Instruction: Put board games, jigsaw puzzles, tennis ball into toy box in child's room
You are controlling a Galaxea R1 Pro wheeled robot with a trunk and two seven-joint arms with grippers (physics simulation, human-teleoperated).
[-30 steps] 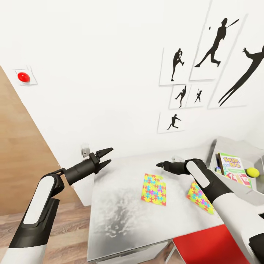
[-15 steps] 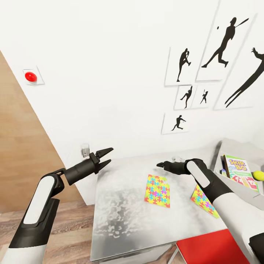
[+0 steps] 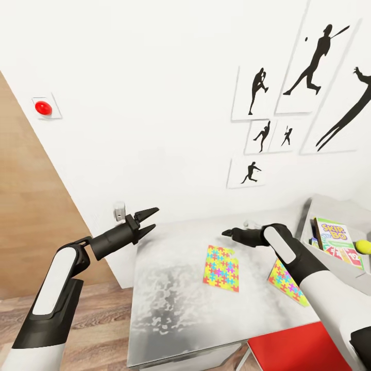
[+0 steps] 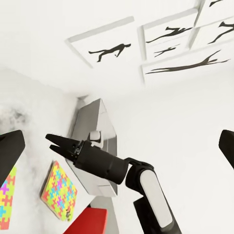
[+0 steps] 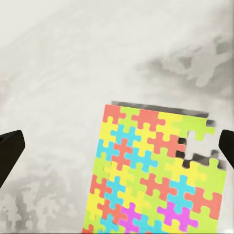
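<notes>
Two jigsaw puzzles lie flat on the table point(image 3: 170, 299): one point(image 3: 221, 268) in the middle, the other point(image 3: 286, 281) partly under my right forearm. The toy box point(image 3: 330, 205) stands at the table's right end, holding the Skip-Bo board game point(image 3: 332, 236) and the tennis ball point(image 3: 364, 246). My right gripper point(image 3: 234, 232) hovers open over the table just beyond the middle puzzle point(image 5: 156, 170), which shows between its fingertips point(image 5: 10, 150). My left gripper point(image 3: 147, 219) is open in the air off the table's left end. The left wrist view shows the right gripper point(image 4: 56, 141), both puzzles point(image 4: 59, 190) and the toy box point(image 4: 95, 126).
A red chair seat point(image 3: 296, 350) sits below the table's front right. Baseball-player prints point(image 3: 304, 72) hang on the white wall behind, and a red button point(image 3: 42, 107) is on the wall at left. Wood floor point(image 3: 98, 330) lies left of the table.
The head view swung a little a second ago, shifting everything right. Since then the right gripper has edged slightly toward the puzzle. The left arm is still.
</notes>
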